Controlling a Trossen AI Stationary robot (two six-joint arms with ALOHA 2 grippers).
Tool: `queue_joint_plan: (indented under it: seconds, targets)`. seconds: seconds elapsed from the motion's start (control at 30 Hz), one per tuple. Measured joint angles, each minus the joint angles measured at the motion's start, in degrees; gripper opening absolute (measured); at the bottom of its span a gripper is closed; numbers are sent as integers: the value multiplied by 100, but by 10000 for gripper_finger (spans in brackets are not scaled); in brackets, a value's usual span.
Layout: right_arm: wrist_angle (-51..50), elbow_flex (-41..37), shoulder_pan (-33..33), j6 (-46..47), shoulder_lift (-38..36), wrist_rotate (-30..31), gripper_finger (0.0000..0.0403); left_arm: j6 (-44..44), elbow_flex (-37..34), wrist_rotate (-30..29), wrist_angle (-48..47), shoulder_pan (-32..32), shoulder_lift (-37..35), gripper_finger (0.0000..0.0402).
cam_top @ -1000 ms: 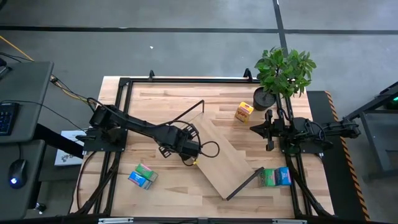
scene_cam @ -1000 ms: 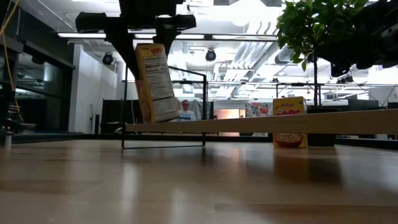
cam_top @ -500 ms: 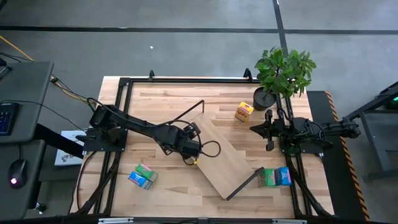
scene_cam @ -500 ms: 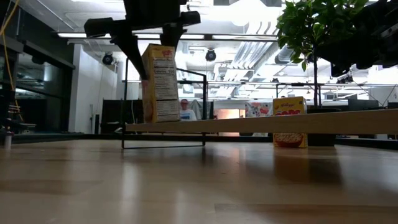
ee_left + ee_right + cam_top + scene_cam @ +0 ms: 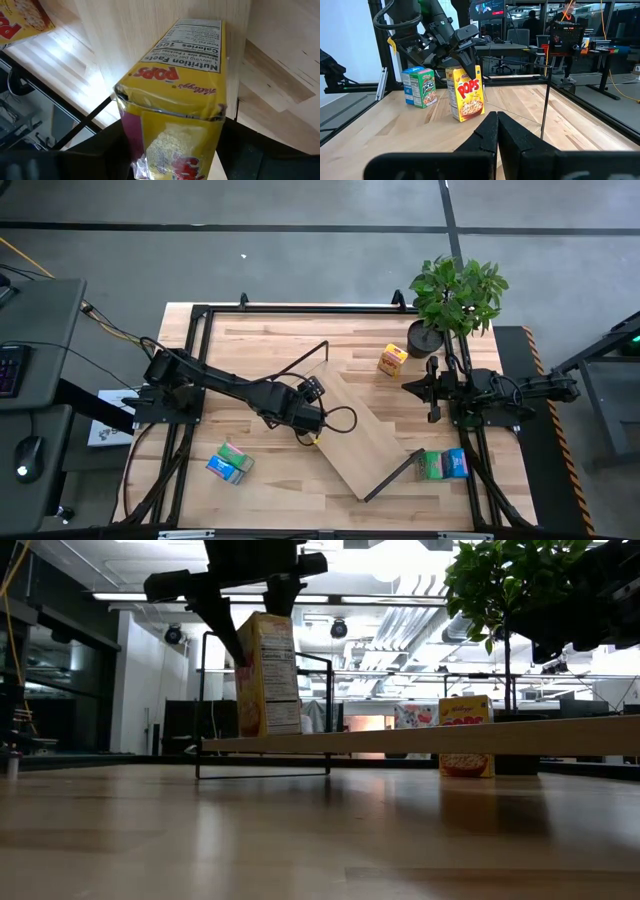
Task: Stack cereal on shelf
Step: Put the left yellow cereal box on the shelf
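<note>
A yellow cereal box stands upright on the shelf, at the left end of its light-wood board. My left gripper is opening around the box's top; the left wrist view shows the box filling the gap between the fingers. The right wrist view shows the same box from across the table. My right gripper waits shut at the table's right edge, touching nothing. My left gripper is loosened around the yellow box at its top end, one finger at each of two opposite sides. The fingers slant down from above and from the table's left. The box stands upright, its bottom end on the shelf board.
A second yellow box stands on the table beside a potted plant at the far right. Green and blue boxes lie near the front left and front right. The shelf's black wire ends stick up.
The yellow box has swung from leaning toward the table's left to standing upright, its bottom staying on the board while its top came over. My left gripper has tipped slightly the other way and has kept its place.
</note>
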Motion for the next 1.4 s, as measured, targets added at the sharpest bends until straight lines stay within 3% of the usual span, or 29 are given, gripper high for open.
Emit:
queue_joint_plan:
  seconds: [0.43,1.07,1.4]
  targets:
    - [0,0,-1,0,0,1,0,206,0,-805,0,1,0,236]
    - [0,0,-1,0,-1,0,0,-479,0,-1154,52,1,-2,236]
    - [0,0,1,0,-1,1,0,-409,0,-1165,31,-17,-2,237]
